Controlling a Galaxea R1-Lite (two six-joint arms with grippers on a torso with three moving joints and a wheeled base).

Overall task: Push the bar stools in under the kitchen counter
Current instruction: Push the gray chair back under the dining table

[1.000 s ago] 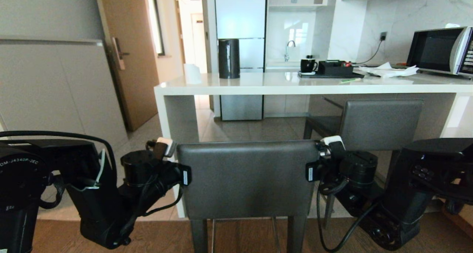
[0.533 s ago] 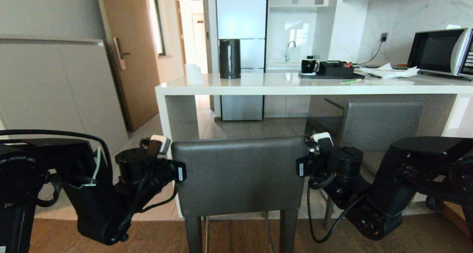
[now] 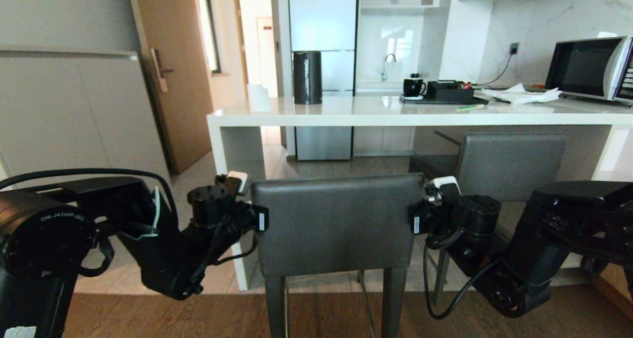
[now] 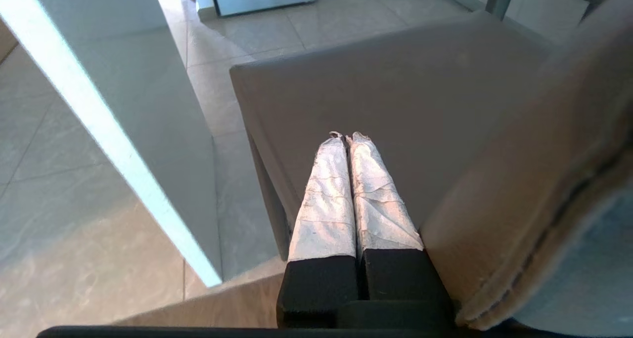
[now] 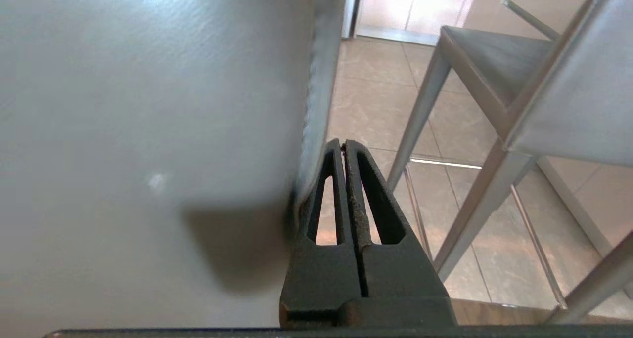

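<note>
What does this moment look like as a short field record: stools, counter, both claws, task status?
near stool: backrest faces the camera, between the two arms, in front of the counter's left end
far stool: right of it, its seat already under the counter
kitchen counter: white slab top bearing a dark kettle, a mug and a microwave
left claw: shut, beside the near backrest's left edge, over the seat
right claw: shut, beside its right edge
task status: near stool not yet pushed in
</note>
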